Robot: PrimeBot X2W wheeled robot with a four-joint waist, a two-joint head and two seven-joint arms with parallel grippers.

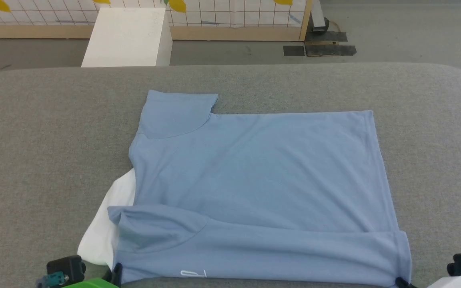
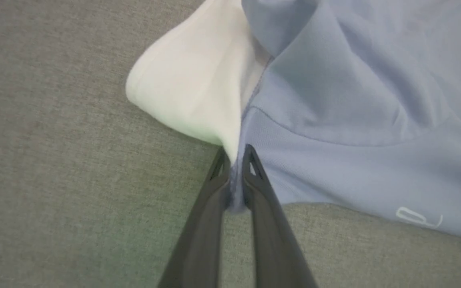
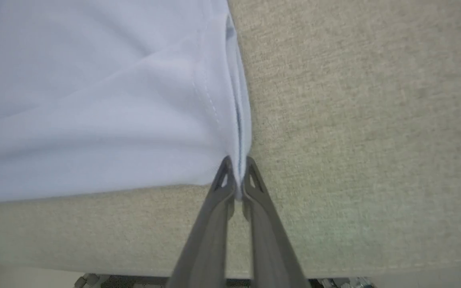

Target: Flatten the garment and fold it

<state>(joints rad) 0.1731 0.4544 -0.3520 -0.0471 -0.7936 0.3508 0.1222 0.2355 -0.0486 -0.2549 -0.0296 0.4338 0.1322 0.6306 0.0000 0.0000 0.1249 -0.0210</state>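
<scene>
Shirt (image 1: pixel 254 176) flat, first fold all but laid down: left gripper (image 2: pixel 236 155) pinches its 7 o'clock corner, right gripper (image 3: pixel 238 165) the 5 o'clock one.

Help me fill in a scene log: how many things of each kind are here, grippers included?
Shirts: 1 (garment, light blue)
Grippers: 2 (left gripper, right gripper, both shut on the garment's near edge)
Boxes: 1 (white box on the floor beyond)
Work surfaces: 1 (grey padded surface)
Total: 5
</scene>
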